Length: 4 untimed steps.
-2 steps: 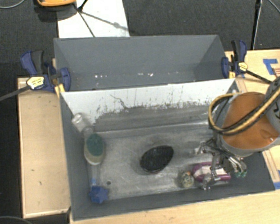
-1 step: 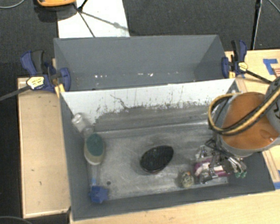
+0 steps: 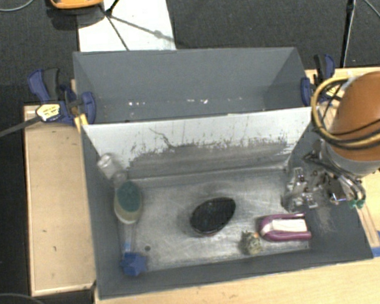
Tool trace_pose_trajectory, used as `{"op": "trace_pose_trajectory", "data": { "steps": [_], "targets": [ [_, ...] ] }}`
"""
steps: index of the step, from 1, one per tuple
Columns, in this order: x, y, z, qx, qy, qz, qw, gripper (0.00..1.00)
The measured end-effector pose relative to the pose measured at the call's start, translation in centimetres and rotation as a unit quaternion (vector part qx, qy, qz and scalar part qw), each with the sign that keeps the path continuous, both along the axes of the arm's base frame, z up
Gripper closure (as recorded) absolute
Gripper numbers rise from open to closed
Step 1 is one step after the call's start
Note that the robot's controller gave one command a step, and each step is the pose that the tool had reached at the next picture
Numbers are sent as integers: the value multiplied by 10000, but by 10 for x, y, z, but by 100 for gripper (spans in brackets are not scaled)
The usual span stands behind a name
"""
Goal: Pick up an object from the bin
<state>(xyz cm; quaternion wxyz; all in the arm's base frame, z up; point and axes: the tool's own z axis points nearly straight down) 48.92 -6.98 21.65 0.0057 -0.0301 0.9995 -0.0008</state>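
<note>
Camera view looks down into the bin (image 3: 197, 160), where the gripper (image 3: 303, 195) hangs low by the right wall; whether it is open or closed I cannot tell. A black oval (image 3: 213, 216) lies mid-floor, well to its left, and a bottle (image 3: 127, 202) lies along the left wall. Closest is the purple-and-white piece (image 3: 284, 228), just nearer and slightly left of the gripper (its long axis runs left to right), so I'd judge a short move nearward would reach it. A small lump (image 3: 252, 243) sits just beside its left end.
</note>
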Motion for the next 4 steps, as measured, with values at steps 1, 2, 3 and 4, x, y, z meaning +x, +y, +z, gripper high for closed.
{"op": "trace_pose_trajectory", "data": {
  "steps": [1, 2, 3, 4],
  "targets": [
    [-2, 0, -5, 6, 45, 3, 10000, 0],
    [11, -27, -146, -6, 23, 1601, 9871, 0],
    [14, -27, -143, -13, -19, 1614, 9869, 100],
    [25, -40, 26, -20, 9, 1569, 9876, 100]
  ]
}}
